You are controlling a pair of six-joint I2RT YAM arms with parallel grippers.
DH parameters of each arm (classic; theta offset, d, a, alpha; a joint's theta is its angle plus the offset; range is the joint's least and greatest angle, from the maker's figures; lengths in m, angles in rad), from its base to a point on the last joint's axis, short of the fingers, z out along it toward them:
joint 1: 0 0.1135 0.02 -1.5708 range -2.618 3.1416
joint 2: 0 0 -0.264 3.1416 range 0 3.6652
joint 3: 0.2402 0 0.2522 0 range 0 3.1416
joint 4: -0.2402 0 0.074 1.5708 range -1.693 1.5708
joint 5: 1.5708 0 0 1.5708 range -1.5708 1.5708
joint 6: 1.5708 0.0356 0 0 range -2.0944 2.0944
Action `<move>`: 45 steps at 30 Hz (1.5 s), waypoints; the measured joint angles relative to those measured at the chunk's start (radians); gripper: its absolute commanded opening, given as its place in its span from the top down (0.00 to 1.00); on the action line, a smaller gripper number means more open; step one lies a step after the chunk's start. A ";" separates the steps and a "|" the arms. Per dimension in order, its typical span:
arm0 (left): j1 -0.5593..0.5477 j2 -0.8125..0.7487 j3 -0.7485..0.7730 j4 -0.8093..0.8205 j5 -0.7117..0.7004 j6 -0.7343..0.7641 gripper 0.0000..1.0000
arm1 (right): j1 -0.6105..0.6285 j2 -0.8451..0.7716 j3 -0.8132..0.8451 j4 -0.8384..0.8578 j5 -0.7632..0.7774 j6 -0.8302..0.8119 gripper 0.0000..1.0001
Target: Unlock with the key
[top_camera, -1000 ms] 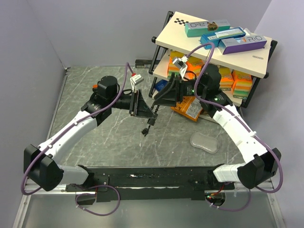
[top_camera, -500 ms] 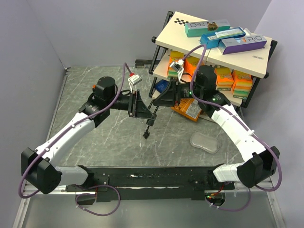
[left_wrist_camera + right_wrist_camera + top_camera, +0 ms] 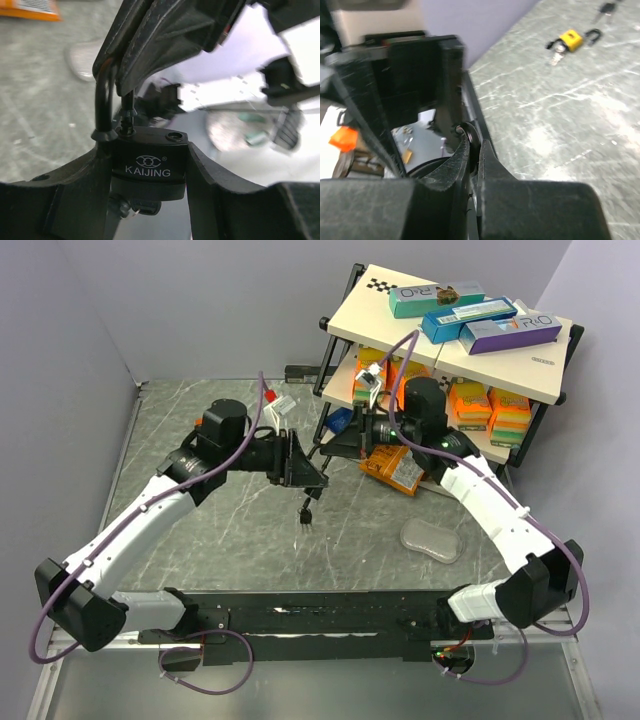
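A black padlock (image 3: 148,162) marked KAIJING sits upright between my left gripper's (image 3: 148,172) fingers, which are shut on its body. The key (image 3: 144,206) sticks out of its underside, and more keys (image 3: 305,512) dangle below it in the top view. The shackle (image 3: 103,105) rises from the body's left side, and the hole (image 3: 175,136) on the right of the top face shows empty. My right gripper (image 3: 476,142) is shut on the shackle's (image 3: 470,132) curve. Both grippers (image 3: 318,455) meet above the table's middle.
A yellow padlock (image 3: 568,40) with a key lies on the grey table, with another key (image 3: 606,8) beyond it. A shelf rack (image 3: 450,335) with boxes and orange packets stands at the back right. An orange packet (image 3: 398,470) and a clear lid (image 3: 432,539) lie near it.
My right gripper has gone from open to shut on the shackle and moved slightly left. The left arm shifted a little with the padlock still held.
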 measured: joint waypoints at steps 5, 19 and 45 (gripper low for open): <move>-0.055 0.021 0.083 -0.143 -0.227 0.060 0.99 | 0.041 0.050 0.093 -0.138 0.170 -0.032 1.00; -0.253 0.241 0.277 -0.417 -0.786 0.073 0.99 | 0.134 0.132 0.109 -0.253 0.557 0.024 1.00; -0.038 0.255 -0.016 -0.529 -0.986 0.004 0.99 | 0.082 0.084 0.035 -0.230 0.616 0.082 0.16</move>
